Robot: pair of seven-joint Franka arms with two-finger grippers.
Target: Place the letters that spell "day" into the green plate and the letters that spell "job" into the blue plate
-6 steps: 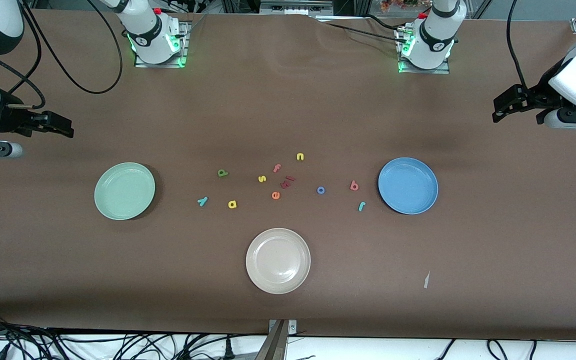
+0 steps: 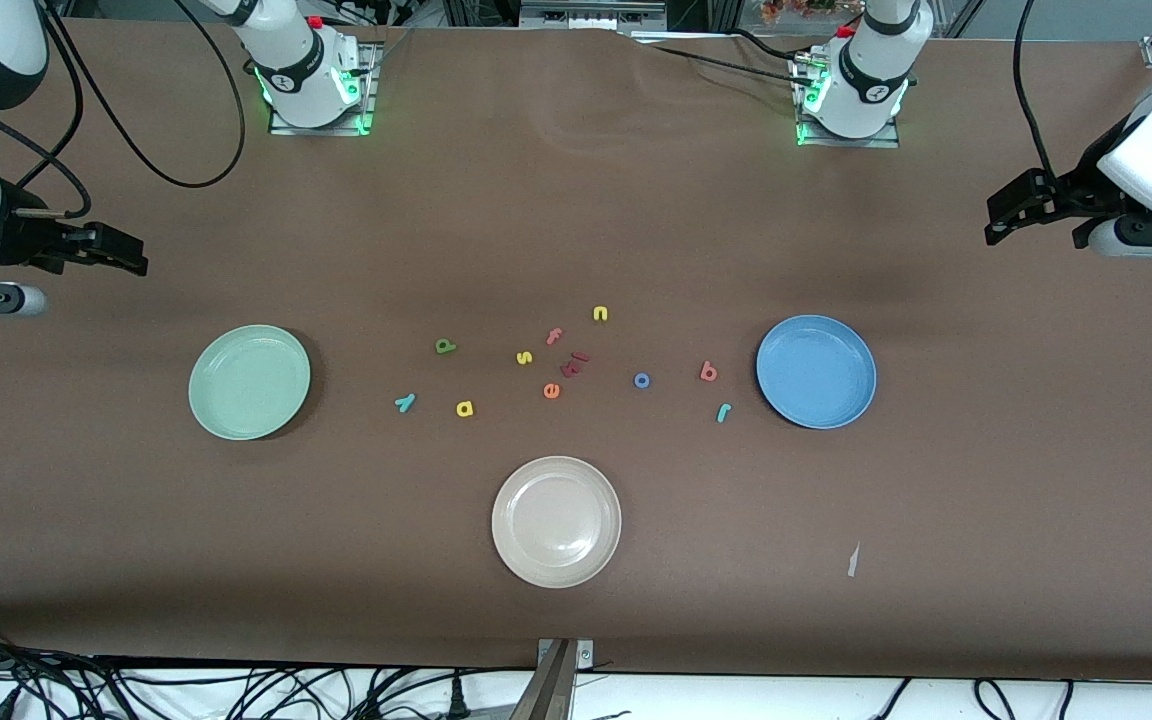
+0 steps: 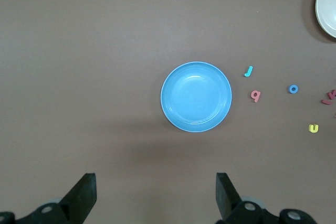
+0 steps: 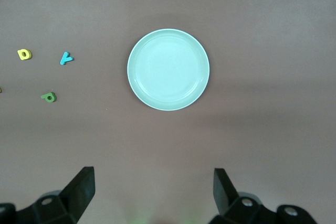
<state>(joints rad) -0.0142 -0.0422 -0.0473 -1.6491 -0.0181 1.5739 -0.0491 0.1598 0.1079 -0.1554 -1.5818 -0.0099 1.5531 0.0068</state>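
The green plate (image 2: 249, 382) (image 4: 168, 69) lies toward the right arm's end, the blue plate (image 2: 816, 371) (image 3: 196, 96) toward the left arm's end. Between them lie the green "d" (image 2: 446, 346), yellow "a" (image 2: 464, 408) and teal "y" (image 2: 404, 402), then the blue "o" (image 2: 642, 380), reddish "b" (image 2: 708, 372) and teal "j" (image 2: 723, 412) beside the blue plate. Both plates hold nothing. My left gripper (image 2: 1011, 213) (image 3: 156, 192) hangs open over bare table at its end. My right gripper (image 2: 121, 253) (image 4: 154, 190) hangs open over bare table at its end.
A beige plate (image 2: 556, 521) sits nearer the camera than the letters. Other letters lie mid-table: yellow "s" (image 2: 524, 357), yellow "n" (image 2: 600, 314), pink "f" (image 2: 554, 336), orange "e" (image 2: 551, 390) and dark red pieces (image 2: 574, 363). A paper scrap (image 2: 853, 559) lies nearer the camera.
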